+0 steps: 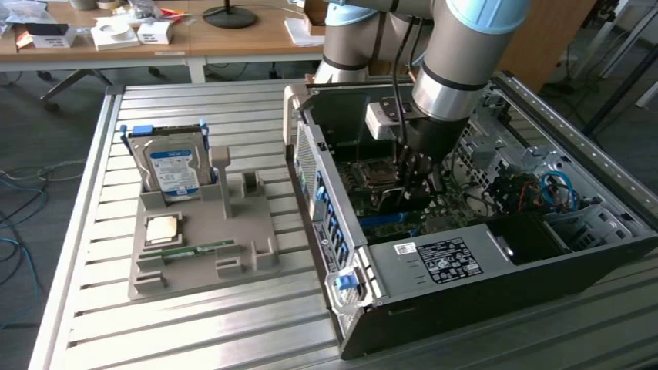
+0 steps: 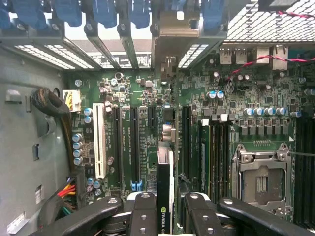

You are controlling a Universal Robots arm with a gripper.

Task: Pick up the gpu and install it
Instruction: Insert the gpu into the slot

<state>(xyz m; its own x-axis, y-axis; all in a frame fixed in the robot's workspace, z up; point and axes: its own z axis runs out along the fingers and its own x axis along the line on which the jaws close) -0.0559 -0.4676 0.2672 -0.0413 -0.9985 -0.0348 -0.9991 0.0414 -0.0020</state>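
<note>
we see the gripper (image 2: 170, 209) clamped partway shut on the gpu (image 2: 164, 179), holding it edge-on above the motherboard (image 2: 246, 88) inside the open computer case (image 1: 432, 266). on the surface (image 1: 92, 254), a grey tray (image 1: 242, 231) holds a hard drive (image 1: 172, 166) and a memory stick (image 1: 196, 250).

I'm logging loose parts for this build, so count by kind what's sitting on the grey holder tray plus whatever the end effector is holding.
Hard drive: 1
Processor chip: 1
Memory stick: 1
gpu, held by the end effector: 1
Total: 4
</note>
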